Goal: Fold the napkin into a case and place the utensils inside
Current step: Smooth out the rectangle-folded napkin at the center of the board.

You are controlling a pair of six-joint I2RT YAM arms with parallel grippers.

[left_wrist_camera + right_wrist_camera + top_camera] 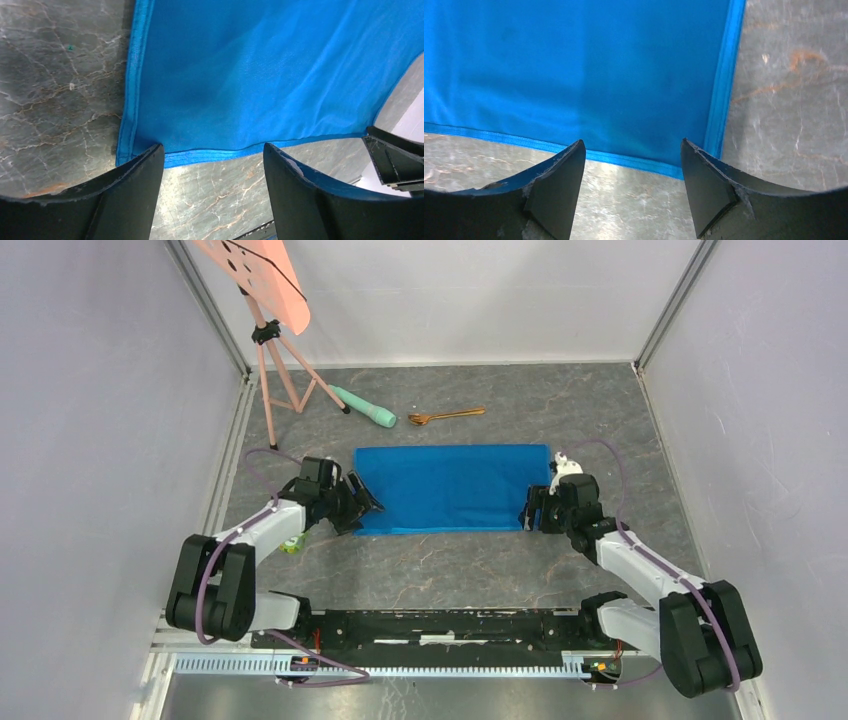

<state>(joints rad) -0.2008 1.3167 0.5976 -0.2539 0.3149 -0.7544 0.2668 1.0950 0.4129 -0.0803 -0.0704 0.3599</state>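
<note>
napkin [452, 488]: flat blue rectangle, centre of desk [560, 410].
left end effector [364, 502]: jaws apart, empty, at the cloth's 8 o'clock corner.
right end effector [533, 512]: jaws apart, empty, at its 4 o'clock corner.
utensils [447, 416]: 12 o'clock of the cloth, lying apart from it.

A grey, marble-veined tabletop [450, 570] is enclosed by plain white walls [450, 300], with slanted metal posts [210, 305] at the far corners. In the far left corner stands a pink tripod [283, 380]. It carries a salmon-coloured panel [262, 280] with small dark holes, tilted over the table. A mint-green cylinder [365, 407] lies flat just beside the tripod's right foot, angled toward the table's middle. A small bright-green object [292, 543] near the left wall is too hidden to identify.
</note>
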